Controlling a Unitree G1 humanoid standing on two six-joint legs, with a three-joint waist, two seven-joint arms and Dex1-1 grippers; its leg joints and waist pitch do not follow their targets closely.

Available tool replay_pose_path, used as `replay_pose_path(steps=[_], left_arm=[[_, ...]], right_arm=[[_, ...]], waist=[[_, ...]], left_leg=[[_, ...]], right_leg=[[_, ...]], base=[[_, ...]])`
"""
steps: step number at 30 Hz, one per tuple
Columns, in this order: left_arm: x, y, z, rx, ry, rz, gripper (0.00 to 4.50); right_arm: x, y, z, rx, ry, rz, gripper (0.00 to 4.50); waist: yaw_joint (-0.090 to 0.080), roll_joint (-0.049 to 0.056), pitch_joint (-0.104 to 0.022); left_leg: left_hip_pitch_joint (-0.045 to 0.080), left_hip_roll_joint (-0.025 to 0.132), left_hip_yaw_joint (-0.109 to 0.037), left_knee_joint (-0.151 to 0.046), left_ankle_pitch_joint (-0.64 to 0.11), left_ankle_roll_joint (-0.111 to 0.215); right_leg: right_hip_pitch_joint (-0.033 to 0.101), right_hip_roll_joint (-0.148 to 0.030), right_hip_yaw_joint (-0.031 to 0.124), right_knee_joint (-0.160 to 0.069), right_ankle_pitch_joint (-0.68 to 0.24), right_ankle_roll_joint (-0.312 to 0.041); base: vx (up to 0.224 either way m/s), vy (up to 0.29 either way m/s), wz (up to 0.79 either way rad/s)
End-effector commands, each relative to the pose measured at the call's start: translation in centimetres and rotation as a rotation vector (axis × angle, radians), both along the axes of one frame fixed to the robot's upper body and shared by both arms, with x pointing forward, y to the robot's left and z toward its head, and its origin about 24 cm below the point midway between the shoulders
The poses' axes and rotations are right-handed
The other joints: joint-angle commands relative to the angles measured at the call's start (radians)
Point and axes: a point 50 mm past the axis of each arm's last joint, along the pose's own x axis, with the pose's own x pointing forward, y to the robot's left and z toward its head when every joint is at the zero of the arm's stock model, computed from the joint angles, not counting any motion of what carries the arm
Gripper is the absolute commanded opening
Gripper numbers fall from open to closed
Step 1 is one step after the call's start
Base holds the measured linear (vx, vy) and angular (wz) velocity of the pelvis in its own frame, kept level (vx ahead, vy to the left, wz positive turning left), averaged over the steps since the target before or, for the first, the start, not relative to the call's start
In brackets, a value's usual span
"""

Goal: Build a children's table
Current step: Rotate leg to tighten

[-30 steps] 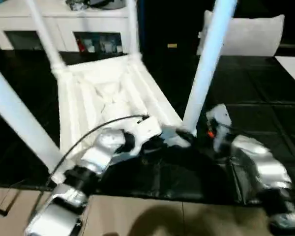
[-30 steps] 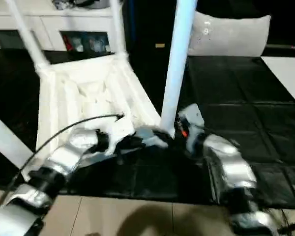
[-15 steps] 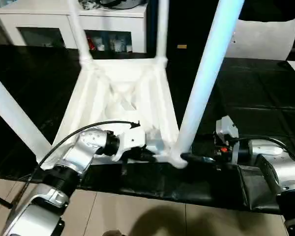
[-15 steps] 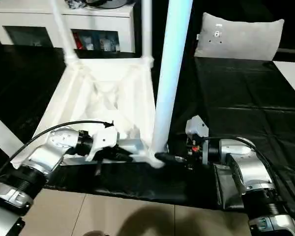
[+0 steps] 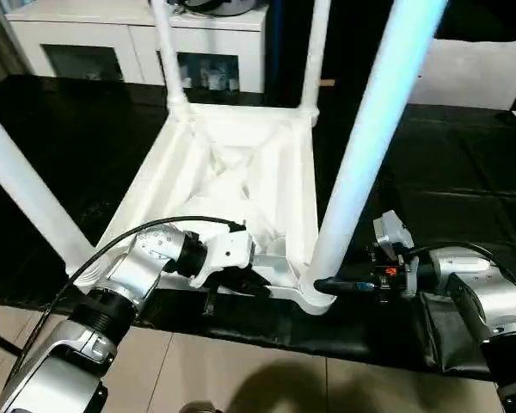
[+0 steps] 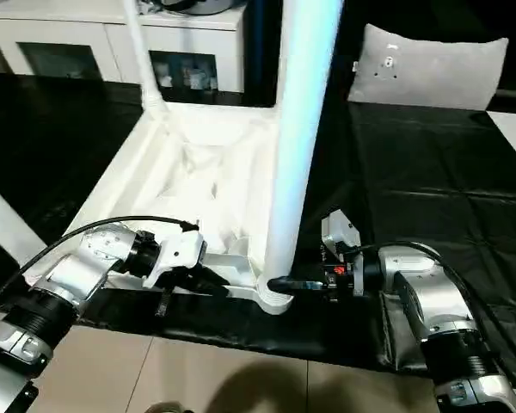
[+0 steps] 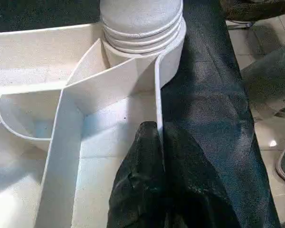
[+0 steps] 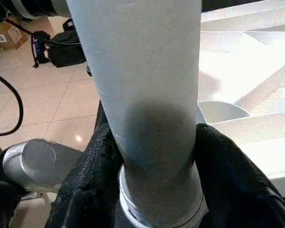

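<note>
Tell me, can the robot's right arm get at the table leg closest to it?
Yes, it looks so. The right gripper already has its black fingers on either side of the near leg, just above its corner socket. Nothing stands between them.

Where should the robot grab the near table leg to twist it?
Low down, just above the corner socket, coming in level from the right side, as the right tool does. The leg stands upright and is round, so fingers can straddle it.
</note>
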Motion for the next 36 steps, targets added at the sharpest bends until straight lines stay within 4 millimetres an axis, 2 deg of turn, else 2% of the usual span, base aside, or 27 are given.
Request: replay_pose_path(steps=[1, 7, 8, 10, 11, 12, 13, 14, 15, 16, 17, 18, 19, 20, 22, 23, 24, 25, 26, 29, 30, 32, 35, 36], left_arm=[[-0.5, -0.5, -0.2, 0.029, 0.011, -0.066, 0.0], [-0.3, -0.7, -0.2, 0.003, 0.023, -0.005, 0.0], [-0.1, -0.8, -0.2, -0.001, 0.021, 0.016, 0.0], [0.6, -1.7, -0.1, -0.034, 0.021, 0.15, 0.0], [0.9, -2.1, -0.1, -0.044, 0.026, 0.2, 0.0], [1.0, -2.4, 0.0, -0.052, 0.024, 0.22, 0.0], [1.1, -2.9, 0.0, -0.067, 0.03, 0.255, 0.0], [1.1, -2.9, 0.0, -0.067, 0.03, 0.255, 0.0], [1.2, -3.4, 0.0, -0.081, 0.036, 0.286, 0.0], [1.4, -4.1, 0.1, -0.094, 0.041, 0.324, 0.0], [1.5, -4.4, 0.1, -0.101, 0.043, 0.343, 0.0], [1.8, -5.3, 0.2, -0.121, 0.051, 0.405, 0.0], [2.0, -5.9, 0.2, -0.132, 0.05, 0.439, 0.0], [2.1, -6.2, 0.3, -0.14, 0.048, 0.458, 0.0], [2.7, -7.5, 0.5, -0.176, 0.03, 0.562, 0.0], [3.1, -8.4, 0.8, -0.208, 0.002, 0.644, 0.0], [3.1, -8.4, 0.8, -0.208, 0.002, 0.644, 0.0], [3.1, -9.2, 1.1, -0.242, -0.015, 0.677, 0.0], [3.1, -9.2, 1.1, -0.242, -0.015, 0.677, 0.0], [2.7, -9.7, 1.2, -0.238, -0.024, 0.657, 0.0], [2.7, -9.6, 1.2, -0.23, -0.026, 0.649, 0.0], [2.6, -9.3, 1.1, -0.221, -0.032, 0.629, 0.0], [2.7, -8.2, 0.8, -0.196, -0.043, 0.593, 0.0], [2.6, -7.8, 0.7, -0.19, -0.043, 0.578, 0.0]], right_arm=[[-0.4, 0.5, 0.4, 0.03, 0.009, 0.048, 1.99], [-1.0, 1.0, 0.3, 0.079, 0.046, 0.022, 1.95], [-1.1, 1.2, 0.2, 0.087, 0.052, 0.008, 1.95], [-0.8, 2.2, -0.4, 0.074, 0.067, -0.13, 1.95], [-0.5, 2.6, -0.7, 0.057, 0.066, -0.198, 1.95], [-0.2, 2.9, -0.9, 0.046, 0.071, -0.248, 1.95], [0.4, 3.3, -1.1, 0.041, 0.079, -0.33, 1.95], [0.4, 3.3, -1.1, 0.041, 0.079, -0.33, 1.95], [0.9, 3.7, -1.3, 0.038, 0.081, -0.399, 1.95], [1.5, 4.1, -1.5, 0.027, 0.087, -0.482, 1.95], [1.7, 4.3, -1.5, 0.02, 0.084, -0.511, 1.95], [2.3, 5.0, -1.7, -0.004, 0.068, -0.603, 1.95], [2.8, 5.3, -1.7, -0.013, 0.054, -0.654, 1.94], [3.0, 5.5, -1.8, -0.012, 0.064, -0.684, 1.94], [3.9, 5.9, -2.1, -0.006, 0.102, -0.826, 1.94], [4.5, 6.3, -2.0, 0.018, 0.094, -0.896, 1.94], [4.5, 6.3, -2.0, 0.018, 0.094, -0.896, 1.94], [4.7, 6.5, -1.8, 0.051, 0.078, -0.913, 2.49], [4.7, 6.5, -1.8, 0.051, 0.078, -0.913, 2.49], [4.8, 6.3, -1.4, 0.106, 0.081, -0.976, 2.7], [4.8, 6.2, -1.3, 0.111, 0.075, -0.976, 2.84], [4.6, 5.7, -1.2, 0.103, 0.041, -0.956, 2.99], [4.2, 4.2, -1.1, 0.084, -0.003, -0.903, 3.14], [4.1, 3.7, -1.0, 0.082, -0.016, -0.881, 3.36]], waist=[[-0.003, -0.016, -0.065], [0.001, -0.015, -0.064], [0.0, -0.011, -0.062], [0.001, -0.009, -0.061], [-0.004, -0.012, -0.056], [-0.01, -0.014, -0.051], [-0.013, -0.017, -0.05], [-0.018, -0.017, -0.049], [-0.023, -0.015, -0.048], [-0.034, -0.009, -0.049], [-0.047, -0.013, -0.049], [-0.053, -0.013, -0.049], [-0.062, -0.005, -0.049], [-0.069, -0.012, -0.051], [-0.081, -0.005, -0.053], [-0.081, -0.006, -0.056], [-0.082, -0.005, -0.057], [-0.08, -0.007, -0.061], [-0.077, -0.007, -0.063], [-0.074, -0.006, -0.067], [-0.073, -0.008, -0.067], [-0.072, -0.004, -0.065], [-0.072, -0.003, -0.063], [-0.072, -0.004, -0.062]], left_leg=[[-0.002, 0.034, 0.001, -0.06, -0.098, 0.083], [0.0, 0.034, 0.001, -0.061, -0.105, 0.08], [-0.001, 0.033, 0.001, -0.062, -0.117, 0.075], [0.003, 0.035, 0.001, -0.063, -0.129, 0.065], [0.002, 0.033, 0.002, -0.067, -0.143, 0.051], [0.0, 0.026, -0.001, -0.072, -0.168, 0.035], [0.004, 0.022, -0.001, -0.073, -0.182, 0.023], [0.004, 0.021, -0.002, -0.074, -0.19, 0.018], [0.002, 0.02, -0.003, -0.075, -0.193, 0.014], [0.002, 0.018, -0.006, -0.075, -0.202, 0.009], [0.0, 0.016, -0.006, -0.076, -0.203, 0.007], [0.0, 0.016, -0.007, -0.075, -0.204, 0.003], [-0.002, 0.013, -0.008, -0.074, -0.2, -0.005], [-0.001, 0.009, -0.008, -0.072, -0.204, 0.002], [-0.002, 0.009, -0.006, -0.07, -0.19, 0.012], [-0.002, 0.009, -0.007, -0.069, -0.184, 0.012], [-0.002, 0.011, -0.006, -0.069, -0.178, 0.013], [-0.003, 0.013, -0.007, -0.068, -0.161, 0.019], [-0.006, 0.014, -0.007, -0.065, -0.131, 0.031], [-0.012, 0.013, -0.006, -0.062, -0.069, 0.066], [-0.011, 0.013, -0.005, -0.062, -0.066, 0.071], [-0.01, 0.014, -0.004, -0.062, -0.075, 0.078], [-0.009, 0.015, -0.004, -0.064, -0.105, 0.076], [-0.01, 0.016, -0.004, -0.064, -0.115, 0.077]], right_leg=[[0.059, -0.075, 0.044, -0.065, -0.164, -0.202], [0.057, -0.075, 0.044, -0.067, -0.182, -0.197], [0.057, -0.075, 0.043, -0.069, -0.203, -0.193], [0.053, -0.075, 0.045, -0.072, -0.224, -0.187], [0.053, -0.074, 0.046, -0.076, -0.253, -0.178], [0.058, -0.077, 0.041, -0.086, -0.347, -0.148], [0.054, -0.077, 0.04, -0.095, -0.426, -0.116], [0.055, -0.077, 0.041, -0.097, -0.458, -0.105], [0.055, -0.078, 0.04, -0.1, -0.48, -0.096], [0.054, -0.077, 0.038, -0.103, -0.503, -0.081], [0.053, -0.074, 0.036, -0.107, -0.505, -0.074], [0.052, -0.073, 0.037, -0.106, -0.502, -0.074], [0.051, -0.072, 0.035, -0.105, -0.5, -0.074], [0.052, -0.071, 0.033, -0.11, -0.511, -0.065], [0.048, -0.066, 0.036, -0.108, -0.455, -0.09], [0.051, -0.065, 0.035, -0.106, -0.434, -0.094], [0.05, -0.064, 0.036, -0.104, -0.409, -0.101], [0.054, -0.065, 0.038, -0.097, -0.344, -0.118], [0.059, -0.066, 0.04, -0.089, -0.265, -0.14], [0.066, -0.067, 0.042, -0.074, -0.122, -0.179], [0.067, -0.067, 0.041, -0.074, -0.113, -0.183], [0.068, -0.068, 0.041, -0.074, -0.103, -0.197], [0.07, -0.069, 0.04, -0.079, -0.144, -0.19], [0.07, -0.07, 0.041, -0.08, -0.156, -0.185]], base=[[0.0, 0.0, 0.0], [0.0, 0.0, 0.0], [0.0, 0.0, 0.0], [0.0, 0.0, 0.0], [0.0, 0.0, 0.0], [0.0, 0.0, 0.0], [0.0, 0.0, 0.0], [0.0, 0.0, 0.0], [0.0, 0.0, 0.0], [0.0, 0.0, 0.0], [0.0, 0.0, 0.0], [0.0, 0.0, 0.0], [0.0, 0.0, 0.0], [0.0, 0.0, 0.0], [0.0, 0.0, 0.0], [0.0, 0.0, 0.0], [0.0, 0.0, 0.0], [0.0, 0.0, 0.0], [0.0, 0.0, 0.0], [0.018, 0.0, 0.01], [0.0, 0.0, 0.0], [0.0, 0.0, 0.0], [0.0, 0.0, 0.0], [0.0, 0.0, 0.0]])
